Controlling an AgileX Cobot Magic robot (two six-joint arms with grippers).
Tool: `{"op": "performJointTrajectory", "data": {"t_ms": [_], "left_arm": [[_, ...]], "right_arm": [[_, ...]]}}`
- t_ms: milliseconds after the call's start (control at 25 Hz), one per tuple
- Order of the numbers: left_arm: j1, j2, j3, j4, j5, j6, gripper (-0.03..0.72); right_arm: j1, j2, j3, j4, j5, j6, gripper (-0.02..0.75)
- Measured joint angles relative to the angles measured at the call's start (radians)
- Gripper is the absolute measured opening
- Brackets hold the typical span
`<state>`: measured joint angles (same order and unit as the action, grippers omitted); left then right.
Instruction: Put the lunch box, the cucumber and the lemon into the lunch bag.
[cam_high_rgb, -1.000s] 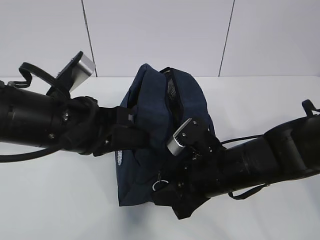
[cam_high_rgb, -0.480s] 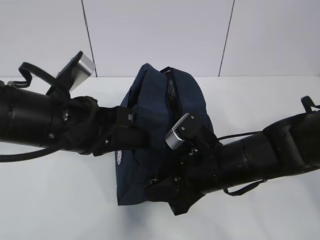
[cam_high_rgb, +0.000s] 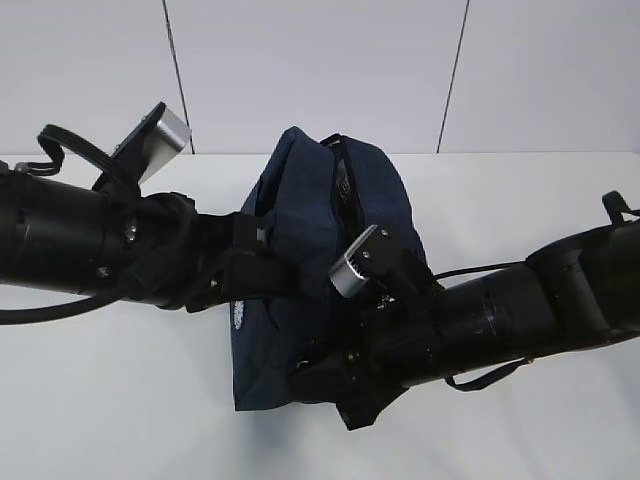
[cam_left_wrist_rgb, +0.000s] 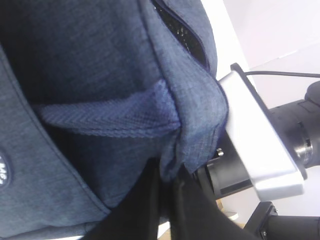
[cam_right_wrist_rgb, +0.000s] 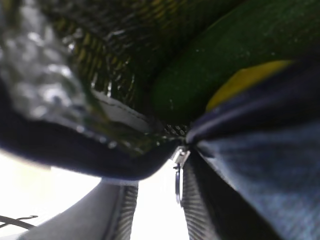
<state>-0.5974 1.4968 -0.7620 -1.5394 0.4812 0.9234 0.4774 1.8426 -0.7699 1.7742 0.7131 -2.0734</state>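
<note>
Overhead-lit, white table (cam_high_rgb: 120, 400), panelled wall (cam_high_rgb: 300, 70); left fingers together on lunch bag (cam_high_rgb: 310, 240), right partly open.

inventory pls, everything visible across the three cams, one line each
lunch bag: 1, dark navy fabric, standing mid-table between the two arms, top still partly open
strap handle: 1 seen, navy webbing, on the bag's side in the left wrist view
zipper pull: 1, silver, hanging at the end of the bag's opening
cucumber: 1, dark green, inside the bag
lemon: 1, yellow, inside the bag, beside the cucumber, mostly hidden by the bag's edge
lunch box: not identifiable in any view
table: 1, white, under the bag
left gripper: 1, black, shut on the bag's fabric
right gripper: 1, black, at the bag's lower front by the zipper; partly open
</note>
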Motion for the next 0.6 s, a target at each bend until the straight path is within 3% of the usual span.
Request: {"op": "performJointTrajectory", "data": {"t_ms": [600], "left_arm": [[0.000, 0.000, 0.000, 0.000, 0.001, 0.000, -0.004]], "right_arm": [[0.000, 0.059, -0.005, 0.000, 0.027, 0.000, 0.239]]}}
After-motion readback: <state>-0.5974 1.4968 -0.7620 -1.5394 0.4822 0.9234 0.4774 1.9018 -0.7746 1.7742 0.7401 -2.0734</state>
